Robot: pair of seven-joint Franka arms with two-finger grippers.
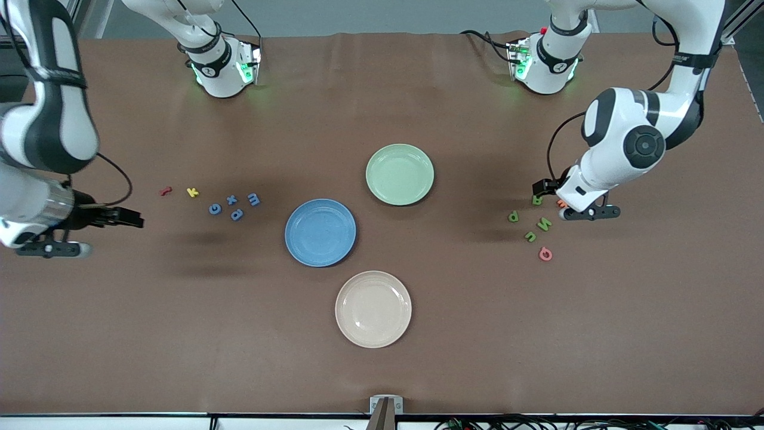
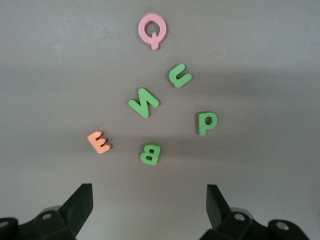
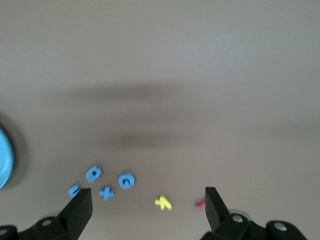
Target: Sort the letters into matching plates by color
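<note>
nothing is sorted yet: the blue plate and green plate sit bare mid-table. the left gripper hangs with jaws wide and empty over the green letters at its end of the table, looking set for a first pick. the right gripper, also wide and empty, is on the move, nearest the red letter. next, i'd guess, comes a descent onto the green b, avoiding the orange e beside it.
</note>
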